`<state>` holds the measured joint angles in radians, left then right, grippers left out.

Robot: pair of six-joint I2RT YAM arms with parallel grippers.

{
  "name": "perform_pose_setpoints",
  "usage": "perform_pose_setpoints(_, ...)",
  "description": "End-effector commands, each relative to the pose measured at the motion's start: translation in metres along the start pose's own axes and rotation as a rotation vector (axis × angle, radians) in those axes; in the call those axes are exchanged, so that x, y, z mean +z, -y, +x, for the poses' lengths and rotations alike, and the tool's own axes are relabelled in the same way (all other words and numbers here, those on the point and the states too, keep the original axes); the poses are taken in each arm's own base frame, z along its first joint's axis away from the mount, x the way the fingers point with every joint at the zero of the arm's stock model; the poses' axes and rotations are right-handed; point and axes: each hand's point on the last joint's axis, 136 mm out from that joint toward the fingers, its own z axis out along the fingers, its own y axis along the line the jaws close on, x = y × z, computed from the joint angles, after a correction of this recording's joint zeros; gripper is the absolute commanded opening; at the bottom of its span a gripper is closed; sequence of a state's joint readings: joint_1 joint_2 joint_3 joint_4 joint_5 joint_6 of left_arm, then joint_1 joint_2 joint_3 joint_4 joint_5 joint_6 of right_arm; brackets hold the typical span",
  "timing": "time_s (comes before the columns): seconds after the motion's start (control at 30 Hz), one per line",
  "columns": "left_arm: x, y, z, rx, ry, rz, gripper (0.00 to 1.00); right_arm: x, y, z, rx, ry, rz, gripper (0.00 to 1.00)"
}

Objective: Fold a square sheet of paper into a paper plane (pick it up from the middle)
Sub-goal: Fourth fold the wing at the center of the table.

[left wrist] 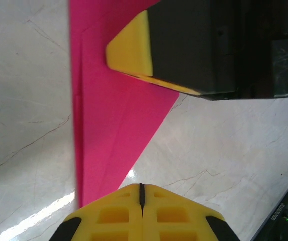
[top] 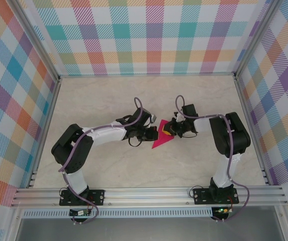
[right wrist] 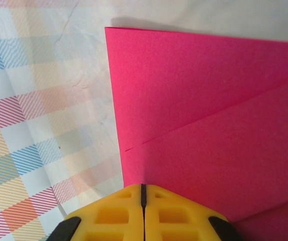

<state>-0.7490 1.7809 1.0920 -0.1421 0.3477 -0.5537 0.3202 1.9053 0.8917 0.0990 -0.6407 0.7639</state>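
The magenta sheet of paper (top: 161, 142) lies on the table's middle, folded into a pointed wedge with its tip toward the near left. The grippers are on either side of its middle. My left gripper (top: 155, 133) is shut, its yellow tips (left wrist: 141, 190) right at the paper's (left wrist: 108, 125) narrow end with nothing between them. My right gripper (top: 168, 131) is shut too, tips (right wrist: 144, 188) down against the paper (right wrist: 209, 110), where a diagonal fold line crosses the flat layers. In the left wrist view the right gripper's yellow finger (left wrist: 128, 50) rests on the paper's wide end.
The pale marble table (top: 133, 100) has bare room all round the paper. Checked walls (top: 149, 35) close in the back and both sides. An aluminium rail (top: 149, 196) runs along the near edge by the arm bases.
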Motion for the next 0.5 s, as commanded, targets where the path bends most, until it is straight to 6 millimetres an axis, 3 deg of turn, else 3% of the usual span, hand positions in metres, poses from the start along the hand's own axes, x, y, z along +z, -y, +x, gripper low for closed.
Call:
perform_pose_setpoints(0.0, 0.007, -0.008, -0.002, -0.047, 0.016, 0.004, 0.01, 0.02, 0.018, 0.016, 0.063, -0.054, 0.07, 0.08)
perform_pose_setpoints(0.27, 0.02, -0.04, 0.011, -0.077, -0.007, -0.087, 0.0, 0.018, 0.013, 0.016, 0.038, -0.062, 0.075, 0.08)
perform_pose_setpoints(0.47, 0.026, -0.054, 0.021, -0.091, -0.04, -0.116, 0.0, 0.012, -0.003, 0.013, 0.002, -0.062, 0.041, 0.08)
